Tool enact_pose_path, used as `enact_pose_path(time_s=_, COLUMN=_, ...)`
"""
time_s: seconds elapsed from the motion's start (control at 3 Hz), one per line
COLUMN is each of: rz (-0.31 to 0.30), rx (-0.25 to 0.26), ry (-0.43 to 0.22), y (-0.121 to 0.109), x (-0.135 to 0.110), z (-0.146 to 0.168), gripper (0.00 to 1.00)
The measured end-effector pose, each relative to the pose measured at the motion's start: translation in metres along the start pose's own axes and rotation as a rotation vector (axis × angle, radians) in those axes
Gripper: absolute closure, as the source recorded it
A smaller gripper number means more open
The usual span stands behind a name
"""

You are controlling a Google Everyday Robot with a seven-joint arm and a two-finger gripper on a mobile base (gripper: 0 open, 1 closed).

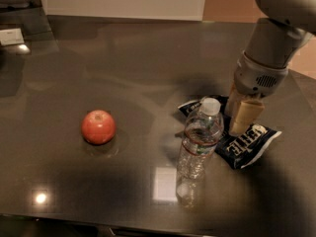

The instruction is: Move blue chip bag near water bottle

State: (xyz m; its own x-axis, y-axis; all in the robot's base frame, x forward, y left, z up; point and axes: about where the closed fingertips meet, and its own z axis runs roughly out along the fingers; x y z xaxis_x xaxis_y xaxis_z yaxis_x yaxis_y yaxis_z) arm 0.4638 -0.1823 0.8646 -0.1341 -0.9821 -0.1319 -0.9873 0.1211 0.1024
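Observation:
The blue chip bag (243, 146) lies flat on the dark table, its white lettering facing up. It sits just right of and behind the water bottle (199, 141) and touches or nearly touches it. The clear bottle stands upright with its white cap on. My gripper (239, 111) hangs from the grey arm directly over the bag's far part. Its tan fingers (245, 116) are wide apart and point down at the bag. The bag's far left corner (190, 107) shows behind the bottle.
A red apple (98, 126) sits on the table to the left of the bottle. The table's front edge (148, 226) runs along the bottom. A white card (11, 36) lies at the far left corner.

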Motion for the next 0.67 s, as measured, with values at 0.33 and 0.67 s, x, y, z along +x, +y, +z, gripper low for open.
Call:
enact_pose_path(time_s=0.33, rz=0.000, rx=0.023, ry=-0.010, y=-0.0051, x=-0.0027, z=-0.0003, gripper=0.00)
enact_pose_path(time_s=0.67, rz=0.000, rx=0.026, ry=-0.012, y=-0.0057, x=-0.0031, z=-0.0004, gripper=0.00)
